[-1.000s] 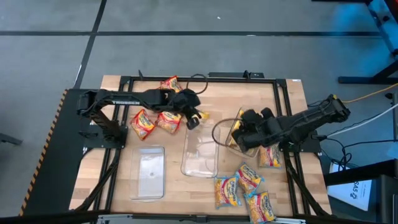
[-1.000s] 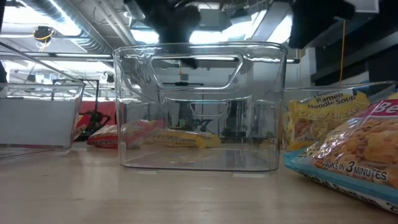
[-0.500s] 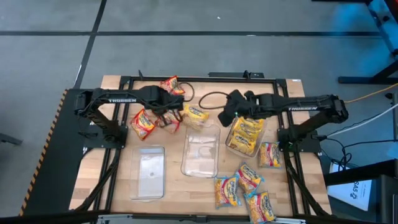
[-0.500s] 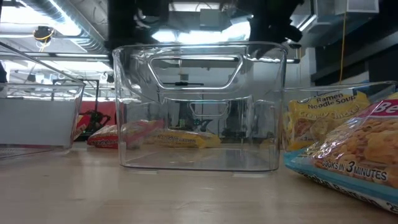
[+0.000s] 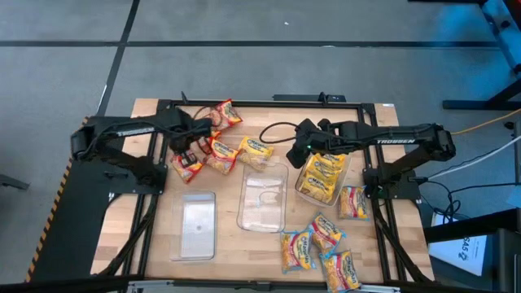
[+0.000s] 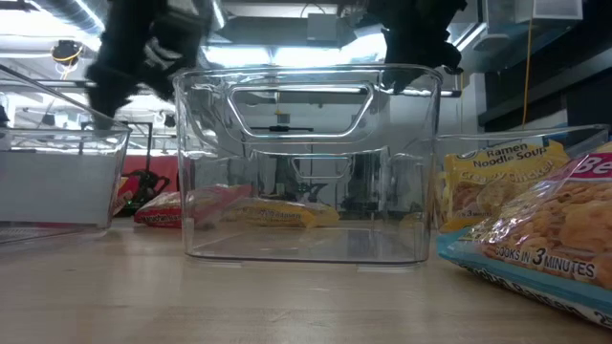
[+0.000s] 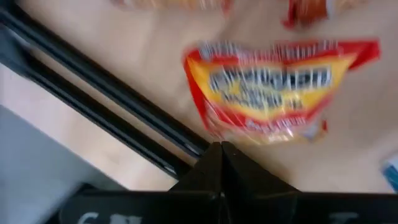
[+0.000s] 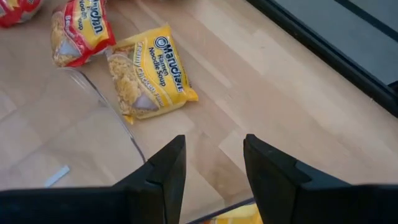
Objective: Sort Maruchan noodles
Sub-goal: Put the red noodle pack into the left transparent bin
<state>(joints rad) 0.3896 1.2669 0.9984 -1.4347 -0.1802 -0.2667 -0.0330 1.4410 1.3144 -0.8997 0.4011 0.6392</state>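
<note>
Red and yellow Maruchan packets lie flat at the far left: one [image 5: 187, 167] by the black rail, one [image 5: 221, 155] beside it, one [image 5: 224, 111] farther back. My left gripper [image 5: 194, 146] hovers shut and empty over them, and its wrist view shows a red-yellow packet [image 7: 280, 87] ahead of the fingertips [image 7: 221, 149]. A yellow packet [image 5: 255, 149] lies beyond the middle clear tray [image 5: 263, 213] and also shows in the right wrist view [image 8: 149, 81]. My right gripper [image 5: 299, 151] is open and empty at that tray's far right corner [image 8: 211, 162].
A clear tray [image 5: 303, 189] right of the middle one holds yellow packets [image 5: 322, 176]. An empty clear tray [image 5: 195, 225] stands at the near left. Several packets [image 5: 317, 244] lie at the near right and one [image 5: 352, 203] beside the right tray. A black frame rail [image 5: 163, 163] borders the table.
My left gripper has drawn back from the yellow packet toward the table's left, over the red packets. The yellow packet now lies bare on the table. My right gripper has moved off the right tray toward the far edge and left, uncovering the yellow packets in the tray.
</note>
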